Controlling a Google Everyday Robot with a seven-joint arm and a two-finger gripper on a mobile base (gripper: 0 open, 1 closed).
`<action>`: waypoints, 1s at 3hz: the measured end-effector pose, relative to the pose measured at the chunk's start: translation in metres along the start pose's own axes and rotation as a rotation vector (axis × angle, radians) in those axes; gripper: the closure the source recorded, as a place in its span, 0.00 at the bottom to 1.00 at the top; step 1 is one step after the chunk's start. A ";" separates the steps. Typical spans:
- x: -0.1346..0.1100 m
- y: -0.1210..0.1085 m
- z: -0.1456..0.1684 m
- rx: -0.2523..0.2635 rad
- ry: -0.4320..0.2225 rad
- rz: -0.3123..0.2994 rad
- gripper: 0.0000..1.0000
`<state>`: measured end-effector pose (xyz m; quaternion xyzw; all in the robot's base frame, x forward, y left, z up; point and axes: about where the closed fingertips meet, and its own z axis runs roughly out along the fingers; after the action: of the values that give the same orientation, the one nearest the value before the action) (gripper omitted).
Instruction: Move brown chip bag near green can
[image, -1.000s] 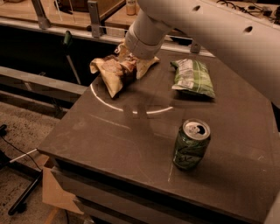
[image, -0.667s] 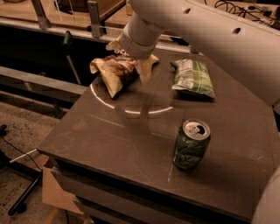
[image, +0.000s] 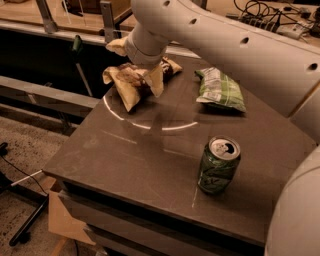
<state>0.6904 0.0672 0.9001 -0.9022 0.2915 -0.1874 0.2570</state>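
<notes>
My tool (image: 142, 67) was open above the brown chip bag (image: 125, 89) at the far left of the bench (image: 115, 155). The green can (image: 218, 166) stood upright at near right, well apart from the bag.

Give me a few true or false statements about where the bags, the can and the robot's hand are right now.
1. The green can stands upright on the table. True.
2. The brown chip bag touches the green can. False: it lies at the table's far side, well apart from the can.
3. The hand is at the brown chip bag. True.
4. The green and white chip bag lies nearer the camera than the can. False: it lies farther back.
</notes>
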 end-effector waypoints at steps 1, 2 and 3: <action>-0.001 -0.007 0.019 -0.006 -0.010 0.001 0.00; 0.001 -0.002 0.028 -0.035 -0.027 -0.006 0.16; -0.005 0.007 0.029 -0.087 -0.067 -0.070 0.39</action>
<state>0.6978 0.0759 0.8725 -0.9279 0.2587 -0.1532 0.2203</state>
